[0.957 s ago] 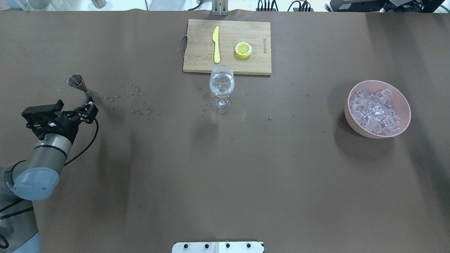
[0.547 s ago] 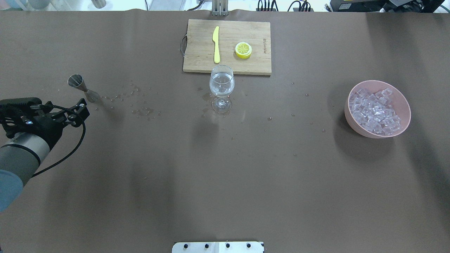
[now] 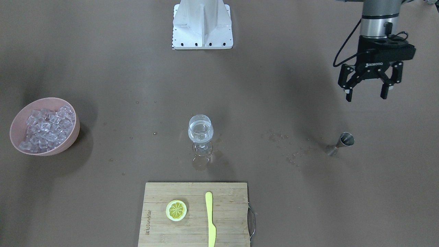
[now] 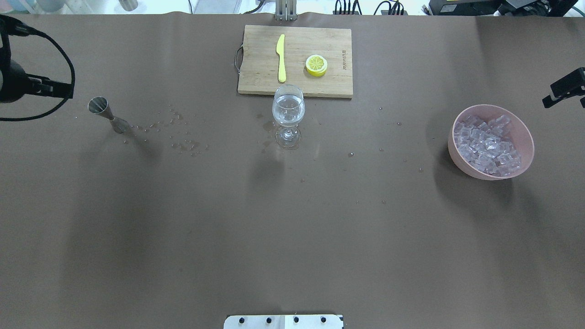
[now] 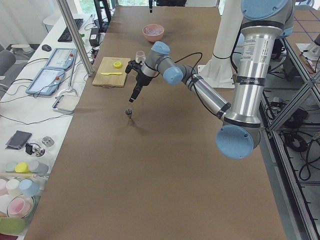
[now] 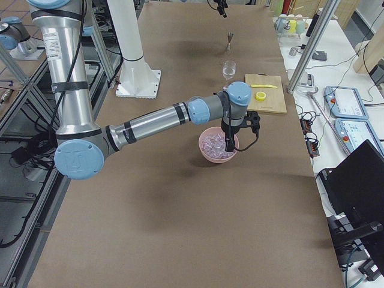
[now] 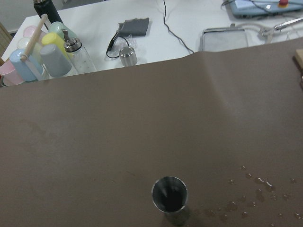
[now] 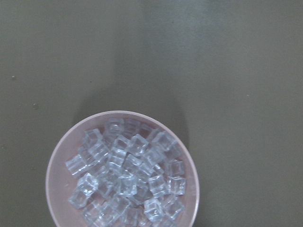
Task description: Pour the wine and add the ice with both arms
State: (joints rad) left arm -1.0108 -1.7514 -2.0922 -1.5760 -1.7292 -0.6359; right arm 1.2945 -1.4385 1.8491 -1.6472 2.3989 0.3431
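Wine (image 4: 288,116) sits in the glass (image 4: 288,98), well apart from both sets of fingers; pour looks done, ice next. Left fingers (image 3: 384,90): spread, empty, hanging above the table (image 4: 292,237), jigger (image 4: 107,115) ahead of and below them, not touching. Risk: any low sweep tips it, narrow foot. Droplets (image 4: 183,141) run from jigger toward glass. There's a wet patch at the glass foot too, so a nudge could slide or topple it. Ice (image 4: 489,146) is heaped in the bowl (image 4: 459,160), right under the right fingers (image 6: 229,143); those are spread. Risks there: plunging into the heap scatters cubes, a slick cube squirts out mid-carry, a high drop splashes wine or knocks the glass over.
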